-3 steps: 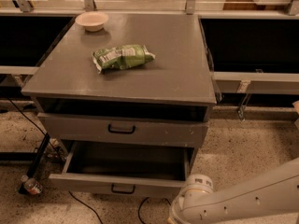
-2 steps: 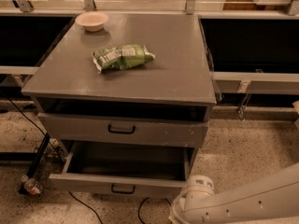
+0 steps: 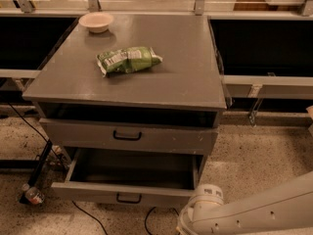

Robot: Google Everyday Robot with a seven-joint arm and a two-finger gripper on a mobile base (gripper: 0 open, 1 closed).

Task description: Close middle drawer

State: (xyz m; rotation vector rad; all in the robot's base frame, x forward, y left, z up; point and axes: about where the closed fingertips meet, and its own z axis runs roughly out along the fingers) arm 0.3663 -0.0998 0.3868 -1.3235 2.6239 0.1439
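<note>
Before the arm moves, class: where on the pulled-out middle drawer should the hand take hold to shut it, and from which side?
Probably the small black handle at the centre of the low front panel of the drawer, approached from the front, where that panel faces. It lies horizontal, so grip above and below. The hand is out of view; only the arm shows, lower right.
</note>
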